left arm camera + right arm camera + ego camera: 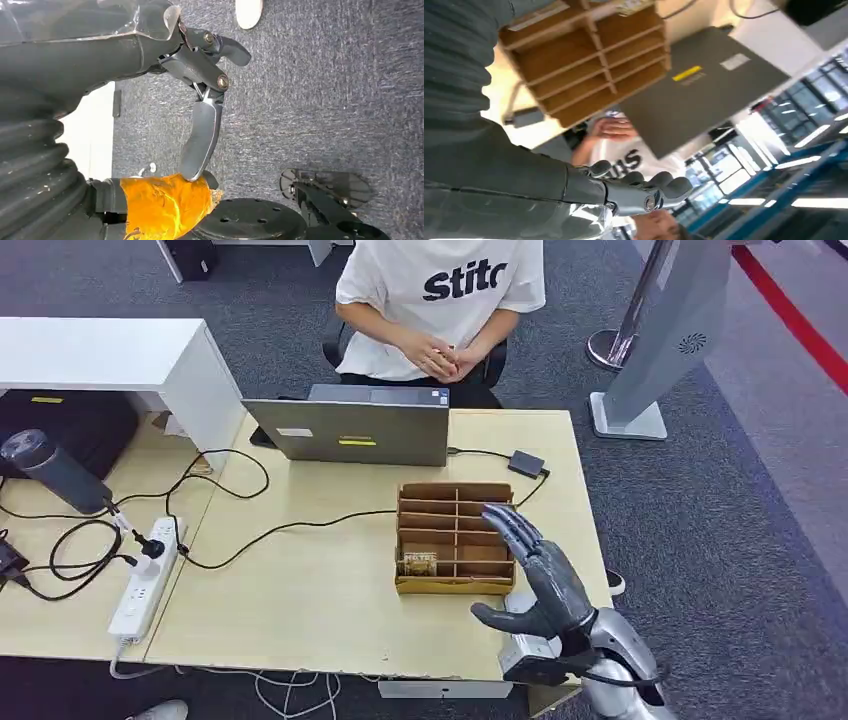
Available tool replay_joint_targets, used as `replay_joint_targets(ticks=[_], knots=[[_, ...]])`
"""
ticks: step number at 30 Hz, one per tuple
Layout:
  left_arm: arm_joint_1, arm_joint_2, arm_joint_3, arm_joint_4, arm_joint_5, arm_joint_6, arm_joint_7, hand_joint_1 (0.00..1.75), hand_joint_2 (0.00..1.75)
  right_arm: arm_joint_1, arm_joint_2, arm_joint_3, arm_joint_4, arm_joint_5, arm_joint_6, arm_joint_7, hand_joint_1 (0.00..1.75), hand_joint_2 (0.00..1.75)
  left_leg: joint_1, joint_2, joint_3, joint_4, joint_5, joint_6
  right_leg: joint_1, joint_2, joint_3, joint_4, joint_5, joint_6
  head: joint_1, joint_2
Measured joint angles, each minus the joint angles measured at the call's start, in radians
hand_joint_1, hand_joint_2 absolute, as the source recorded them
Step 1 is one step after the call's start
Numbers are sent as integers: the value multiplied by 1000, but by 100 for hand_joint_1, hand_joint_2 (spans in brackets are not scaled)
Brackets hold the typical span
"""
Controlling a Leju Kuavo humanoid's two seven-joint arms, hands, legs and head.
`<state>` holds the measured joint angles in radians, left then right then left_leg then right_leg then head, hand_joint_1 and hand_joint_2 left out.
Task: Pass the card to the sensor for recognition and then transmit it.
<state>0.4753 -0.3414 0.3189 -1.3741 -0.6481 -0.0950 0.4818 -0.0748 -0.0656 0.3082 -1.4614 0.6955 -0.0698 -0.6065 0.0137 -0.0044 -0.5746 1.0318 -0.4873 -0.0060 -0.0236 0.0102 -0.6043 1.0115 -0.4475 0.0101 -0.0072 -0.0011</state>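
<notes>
A small printed card [418,563] stands in the near-left compartment of a brown cardboard divider box [456,537] on the wooden table [320,590]. My right hand [535,575] hovers over the box's near-right corner, fingers stretched out and thumb spread, holding nothing. The right wrist view shows the same hand [624,190] empty, with the box [589,65] beyond it. A small black sensor [526,463] lies beyond the box, wired to the grey laptop [350,430]. My left hand [200,100] hangs over the carpet with its fingers apart and empty.
A person [440,300] in a white shirt sits behind the laptop with hands clasped. A white power strip [145,580], tangled black cables and a dark cylinder [55,472] occupy the table's left side. A grey stand [650,370] rises at the right.
</notes>
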Motion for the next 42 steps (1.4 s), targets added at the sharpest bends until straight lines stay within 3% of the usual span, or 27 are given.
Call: replay_joint_targets(ticks=[5,9,13,31,33,36,38,42], knots=[[10,0,-19,-19,5,10,3,0,175,29,2,-36,14,81,-34,54,0,175,0,0,0,0,0,0,0,0,0,0,0,0,0,0],[16,0,-36,-31,8,17,15,0,175,23,22,-34,48,303,-163,182,0,175,0,0,0,0,1,0,0,0,1,0,0,0,0,0],[18,0,-47,-39,11,21,19,0,175,1,46,-25,92,407,-211,250,0,175,0,0,0,0,1,-1,0,0,1,0,0,0,0,0],[23,0,-52,-44,7,24,18,0,175,-24,85,17,169,469,-232,282,0,175,0,0,0,0,1,-1,0,0,1,0,0,0,0,0],[-18,2,-19,5,-45,18,-22,0,175,-25,85,22,174,479,-233,296,0,175,0,-2,0,0,1,0,0,-2,1,0,0,0,0,0],[-109,1,93,109,-141,3,-122,0,175,-28,85,26,178,490,-241,311,0,175,0,-2,0,0,2,-1,0,-2,1,1,0,0,0,0],[-137,0,154,159,-158,-1,-138,0,175,-28,85,28,179,496,-246,312,0,175,0,-1,1,0,2,-2,0,-1,1,1,0,-1,0,0],[-148,2,200,209,-158,-1,-145,0,175,-28,85,32,184,496,-247,316,0,175,0,0,1,0,2,-2,0,0,1,0,0,0,0,0]])
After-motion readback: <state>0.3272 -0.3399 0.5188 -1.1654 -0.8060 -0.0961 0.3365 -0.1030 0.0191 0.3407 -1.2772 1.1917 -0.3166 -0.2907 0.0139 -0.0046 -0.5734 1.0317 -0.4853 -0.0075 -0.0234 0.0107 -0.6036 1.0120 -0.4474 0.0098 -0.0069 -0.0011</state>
